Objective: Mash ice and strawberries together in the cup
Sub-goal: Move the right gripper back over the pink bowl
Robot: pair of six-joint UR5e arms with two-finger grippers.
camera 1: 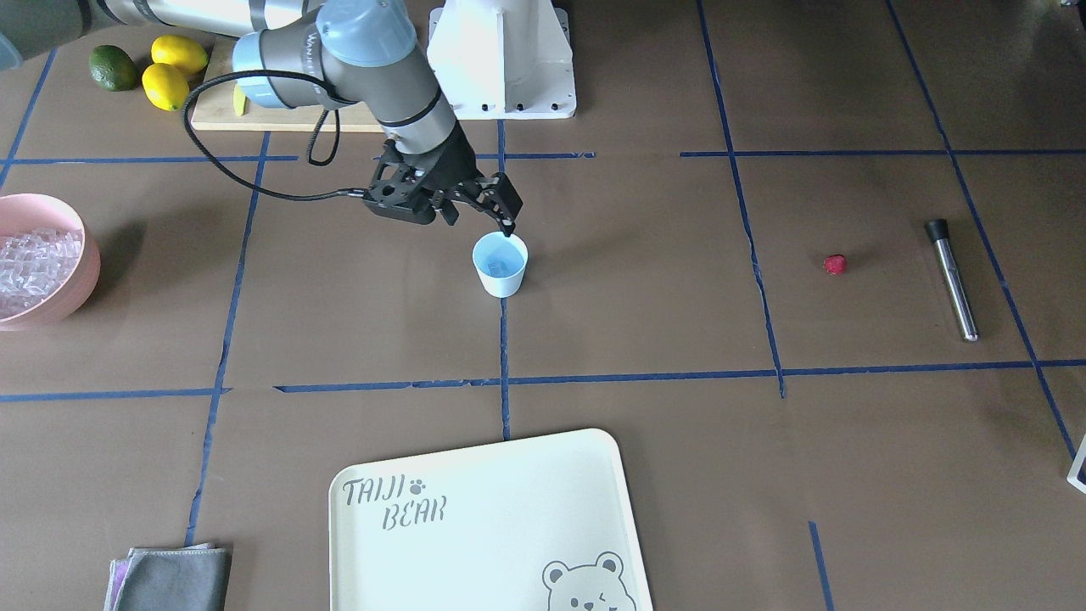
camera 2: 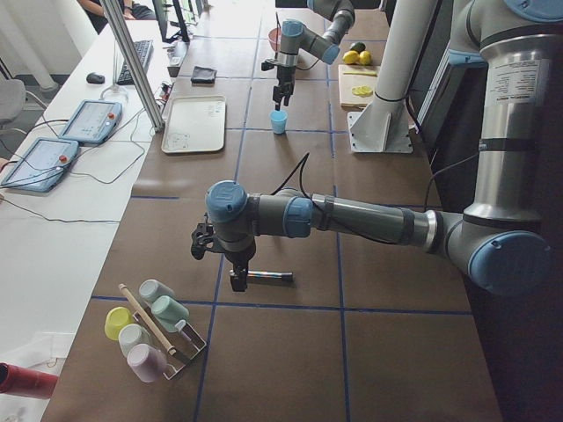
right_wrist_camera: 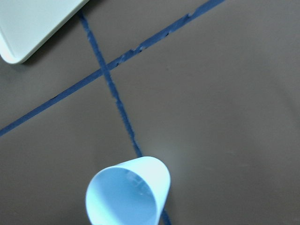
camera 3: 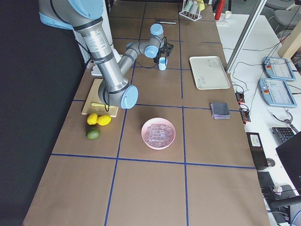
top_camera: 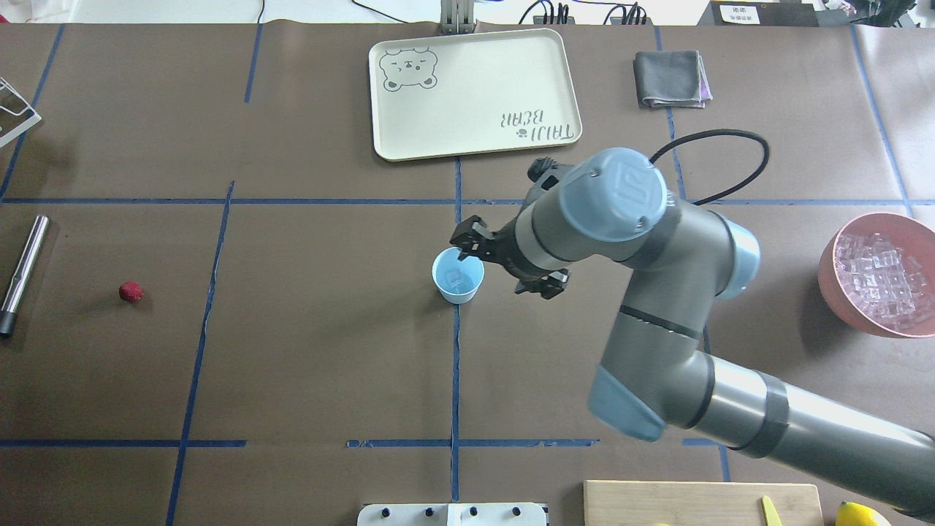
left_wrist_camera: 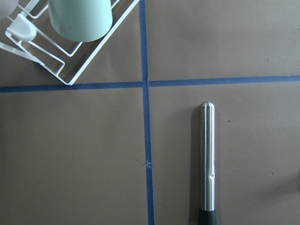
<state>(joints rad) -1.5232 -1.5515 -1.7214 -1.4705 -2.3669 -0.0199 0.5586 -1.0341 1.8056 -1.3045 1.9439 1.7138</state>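
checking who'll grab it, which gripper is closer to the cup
Right. The right gripper hangs at the cup rim; the left gripper is far off, above the muddler.

The right arm (top_camera: 661,307) reaches in with its elbow bent sharply and its wrist tipped downward. The right pincer (camera 1: 478,219) hangs low, jaws spread wide. Over on the far side, the left arm (camera 2: 352,215) stretches out long and nearly level, wrist turned down. The left pincer (camera 2: 237,280) points straight down, and its jaws are wide open.
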